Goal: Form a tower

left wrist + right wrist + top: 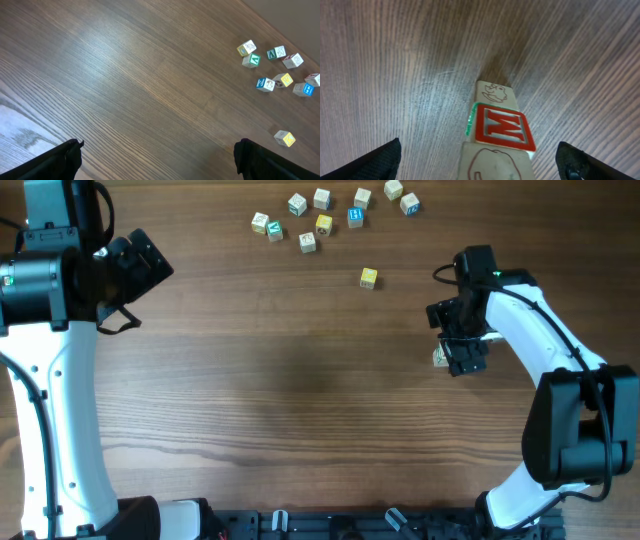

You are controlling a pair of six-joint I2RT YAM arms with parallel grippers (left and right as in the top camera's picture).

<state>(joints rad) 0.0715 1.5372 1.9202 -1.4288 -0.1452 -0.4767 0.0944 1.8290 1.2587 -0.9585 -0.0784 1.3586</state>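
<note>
The tower [500,131] is a stack of three letter cubes seen from above in the right wrist view. A pale cube with a brown outline drawing is on top, a red M cube with a green side sits under it, and a pale cube is at the bottom. My right gripper [480,159] is open, its fingers wide apart on either side of the top cube and not touching it. In the overhead view my right gripper [462,350] covers the tower [440,358] except for a pale corner. My left gripper [140,265] is open and empty at the far left, over bare wood [157,150].
A single yellow cube [369,277] lies apart, up and left of the right arm. Several loose letter cubes [322,222] are scattered along the table's far edge, and they also show at the right of the left wrist view as loose cubes [275,70].
</note>
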